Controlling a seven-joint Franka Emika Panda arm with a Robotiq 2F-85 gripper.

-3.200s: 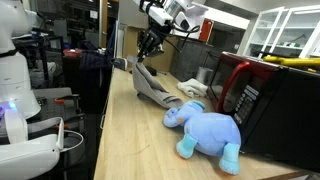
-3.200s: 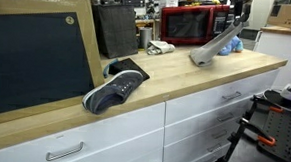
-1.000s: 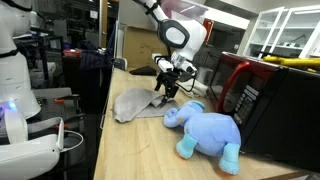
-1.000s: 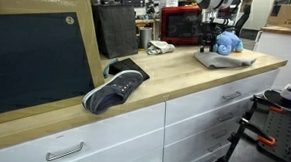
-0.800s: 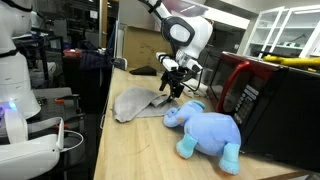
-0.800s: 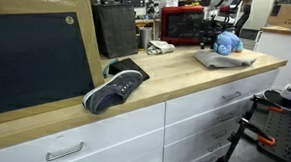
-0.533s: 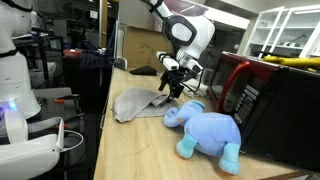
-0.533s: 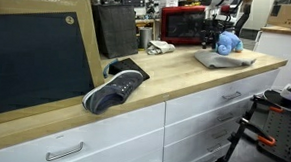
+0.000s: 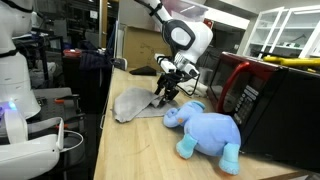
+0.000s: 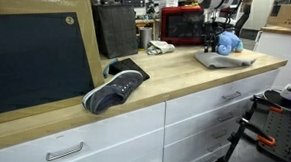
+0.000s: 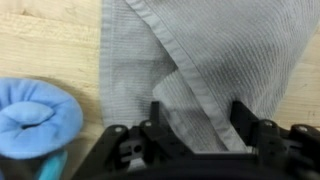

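Dark sneaker [image 10: 115, 87] resting tilted at the near end of a long wooden counter [image 10: 176, 78], beside a large box with a dark panel [image 10: 37, 55]. Farther along, a grey cloth [image 10: 225, 59] lies spread on the wood, one edge folded over into a raised ridge. Robot gripper [image 9: 161, 96] points down onto that ridge. The wrist view shows its jaws apart, one finger on each side of the fold, where the doubled fabric gives thickness to pinch. Blue plush toy [image 10: 227, 42] lies just beside the cloth. Red microwave [image 10: 185, 26] stands behind.
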